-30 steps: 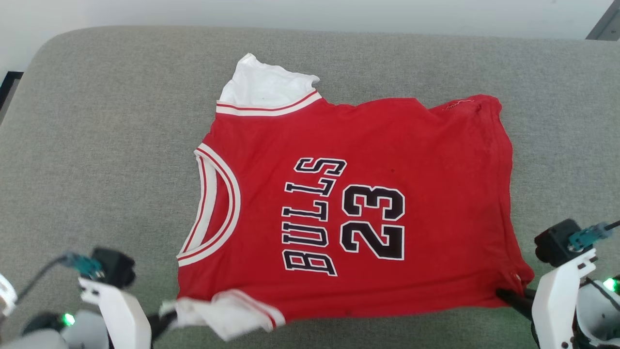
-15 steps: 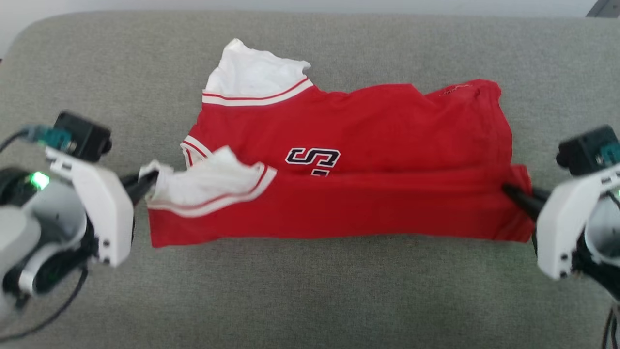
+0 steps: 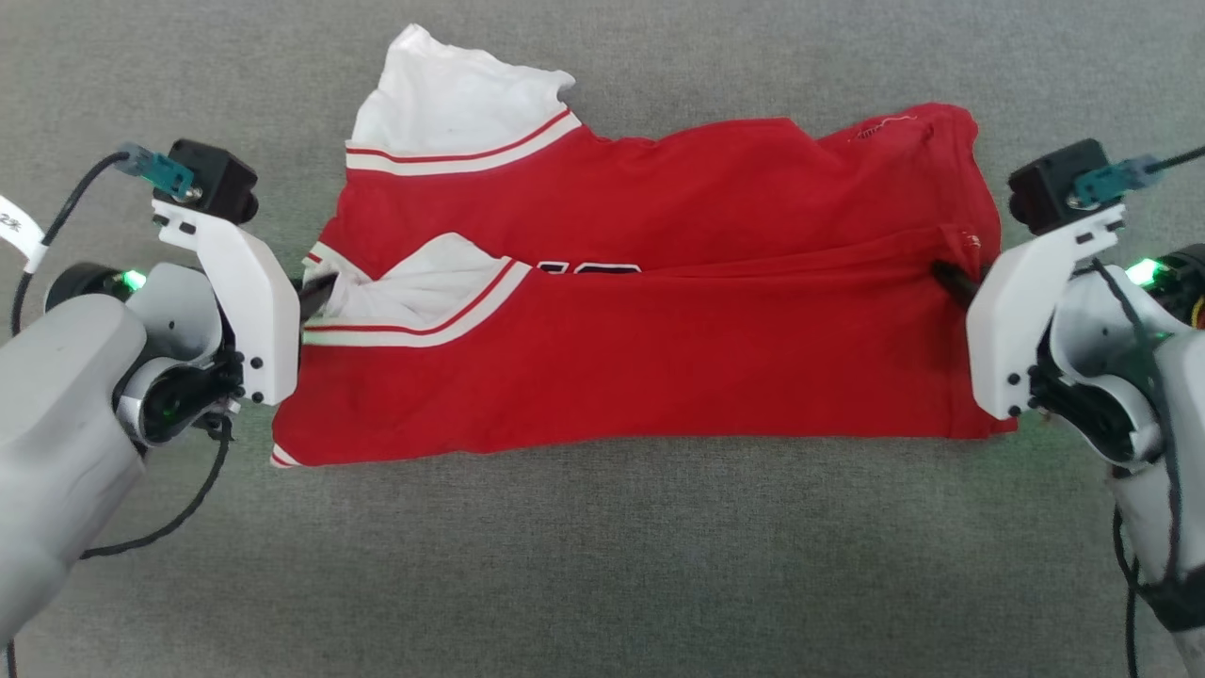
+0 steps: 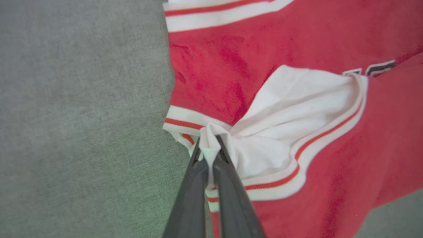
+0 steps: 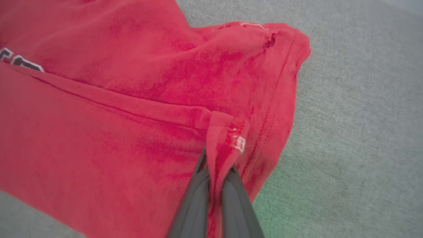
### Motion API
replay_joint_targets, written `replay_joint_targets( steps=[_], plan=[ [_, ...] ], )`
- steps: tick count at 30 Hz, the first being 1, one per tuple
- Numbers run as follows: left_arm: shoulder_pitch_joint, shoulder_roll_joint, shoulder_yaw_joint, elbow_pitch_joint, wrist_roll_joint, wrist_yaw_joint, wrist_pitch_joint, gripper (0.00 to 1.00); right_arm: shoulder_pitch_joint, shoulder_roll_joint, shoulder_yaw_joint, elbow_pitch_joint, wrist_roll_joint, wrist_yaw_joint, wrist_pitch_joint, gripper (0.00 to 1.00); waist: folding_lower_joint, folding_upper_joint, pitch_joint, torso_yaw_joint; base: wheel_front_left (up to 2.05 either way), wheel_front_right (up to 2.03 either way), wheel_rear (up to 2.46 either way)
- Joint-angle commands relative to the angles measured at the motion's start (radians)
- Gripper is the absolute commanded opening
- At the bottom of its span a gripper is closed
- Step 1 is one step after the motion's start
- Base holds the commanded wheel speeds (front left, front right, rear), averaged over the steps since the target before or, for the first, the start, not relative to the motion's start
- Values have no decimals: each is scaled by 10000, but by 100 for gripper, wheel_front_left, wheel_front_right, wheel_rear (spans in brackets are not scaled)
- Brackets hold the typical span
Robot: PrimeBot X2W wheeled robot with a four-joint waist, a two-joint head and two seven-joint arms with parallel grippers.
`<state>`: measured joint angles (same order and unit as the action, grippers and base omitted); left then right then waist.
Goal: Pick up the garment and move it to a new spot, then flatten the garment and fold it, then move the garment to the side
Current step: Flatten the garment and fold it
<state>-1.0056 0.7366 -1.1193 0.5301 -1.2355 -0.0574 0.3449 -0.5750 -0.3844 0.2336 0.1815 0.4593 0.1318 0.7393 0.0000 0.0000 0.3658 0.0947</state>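
On the grey fabric surface (image 3: pixel 602 565) the garment (image 3: pixel 659 377) lies folded lengthwise, the left pincer (image 3: pixel 318 294) clamped tight on its white sleeve (image 3: pixel 414 282), the right pincer (image 3: pixel 946 277) clamped on its red hem corner.

Left hand (image 3: pixel 315 294) and right hand (image 3: pixel 946 278) point inward toward each other, each pinched tight on the garment (image 3: pixel 659 377).

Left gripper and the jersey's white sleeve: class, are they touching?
Touching. In the left wrist view the left gripper has its fingers shut on the jersey's white sleeve.
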Motion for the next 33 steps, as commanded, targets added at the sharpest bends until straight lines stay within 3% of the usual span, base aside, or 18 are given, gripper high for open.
replay_joint_targets(
  steps=[1, 3, 5, 6, 7, 8, 9, 15, 20, 24, 33],
  plan=[
    [-131, -75, -8, 259, -22, -80, 77, 0, -182, -18, 70, 183, -47, -23, -81, 0, 0, 0, 62, -43, 0, 0, 0],
    [-193, -360, -72, 900, -162, -264, 242, 1, -406, 23, 337, 556, -13, -22, -276, 0, 0, 0, 117, -64, 0, 0, 0],
    [-205, -573, -92, 1431, -275, -390, 336, 40, -564, 65, 445, 867, 65, -22, -470, 24, 0, 0, 132, -69, 0, 0, 0],
    [-243, -645, -89, 1632, -297, -447, 345, 73, -631, 56, 491, 976, 61, -22, -550, 38, 0, 0, 130, -67, 0, 0, 0],
    [-280, -687, -63, 1781, -378, -478, 380, 100, -676, 72, 443, 1055, 71, -23, -652, 60, 0, 0, 121, -61, 0, 0, 0],
    [-301, -708, -46, 1899, -457, -522, 461, 100, -694, 59, 455, 1062, 43, -22, -730, 97, 0, 0, 106, -52, 0, 0, 0],
    [-339, -688, -57, 1951, -438, -559, 525, 100, -705, 26, 490, 1031, 15, -22, -794, 100, 0, 0, 87, -42, 0, 0, 0],
    [-380, -236, 87, 1622, -637, -559, 708, 100, -312, 70, -170, 417, -15, -19, -1418, 100, 0, 0, -73, 54, 0, 0, 0],
    [-2, 457, 128, 451, -795, -20, 970, 100, 386, 506, -1234, -606, -410, -15, -2199, 100, 0, 0, -177, 116, 0, 0, 0],
    [290, 1216, 183, -1154, -754, 709, 965, 100, 1019, 1070, -2043, -1433, -860, -15, -2824, 100, 0, 0, -218, 82, 0, 0, 0],
    [1474, 2848, 111, -5037, -1315, 2969, 1554, 100, 2191, 2474, -3414, -3176, -1653, -12, -3887, 100, 0, 0, -183, -189, 0, 0, 0]
  ],
)
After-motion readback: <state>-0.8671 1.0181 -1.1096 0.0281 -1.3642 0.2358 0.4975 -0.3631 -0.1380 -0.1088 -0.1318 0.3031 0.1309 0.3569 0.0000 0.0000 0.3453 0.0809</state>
